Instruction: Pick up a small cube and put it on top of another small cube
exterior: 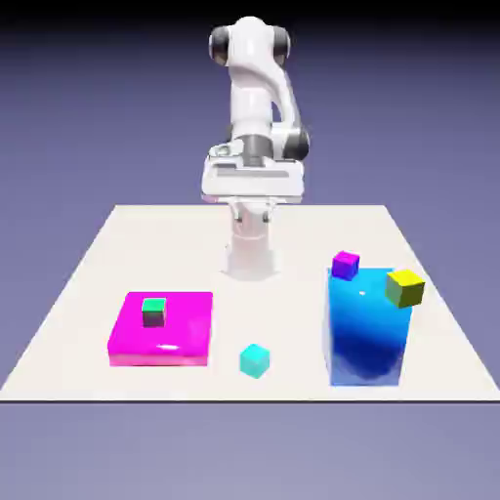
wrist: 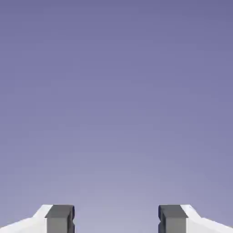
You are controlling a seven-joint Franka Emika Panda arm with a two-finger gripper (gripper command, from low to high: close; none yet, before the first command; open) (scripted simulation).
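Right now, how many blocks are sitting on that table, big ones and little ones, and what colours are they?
Small cubes: 4, namely green cube, cyan cube, purple cube, yellow cube
Big blocks: 2, namely flat magenta block, tall blue block
Total: 6

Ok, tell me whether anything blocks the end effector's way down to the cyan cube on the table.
Nothing visible does. The cyan cube sits alone on the table, between the magenta slab and the blue block. The end effector is open and sees only backdrop.
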